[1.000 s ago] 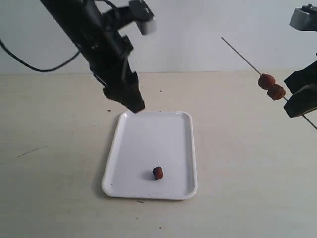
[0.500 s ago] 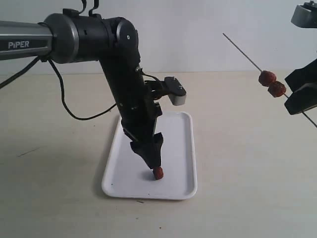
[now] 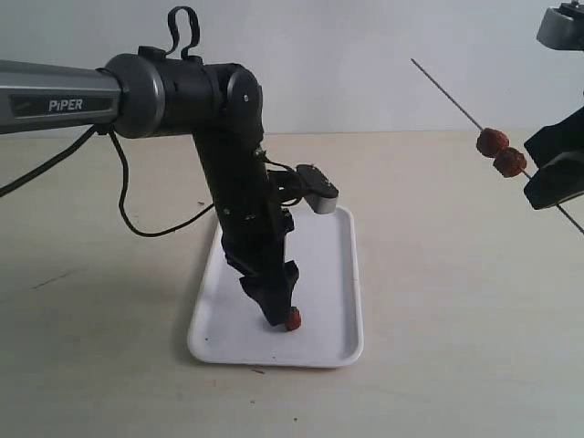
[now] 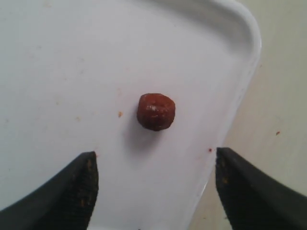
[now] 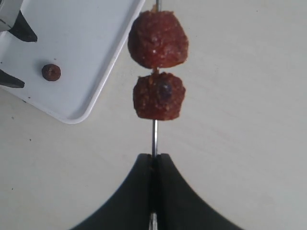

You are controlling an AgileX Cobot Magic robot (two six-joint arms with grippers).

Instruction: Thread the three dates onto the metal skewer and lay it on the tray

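Note:
One loose date (image 3: 293, 319) (image 4: 156, 111) lies on the white tray (image 3: 319, 265) (image 4: 57, 57) near its front edge. My left gripper (image 3: 276, 313) (image 4: 156, 153) is down at the tray, open wide, its fingertips just short of the date on either side and not touching it. The other two dates (image 3: 492, 142) (image 5: 158, 39) sit close together on the thin metal skewer (image 3: 447, 91) (image 5: 154, 136). My right gripper (image 3: 547, 178) (image 5: 154, 155) is shut on the skewer below them and holds it slanted in the air, right of the tray.
The tray (image 5: 86, 43) rests on a pale tabletop (image 3: 438, 319). The left arm's cable (image 3: 137, 224) hangs over the table to the tray's left. Small crumbs (image 4: 119, 114) dot the tray.
The left arm swung down from above the tray's far end to the loose date, gripper staying open. The right gripper and skewer have not moved.

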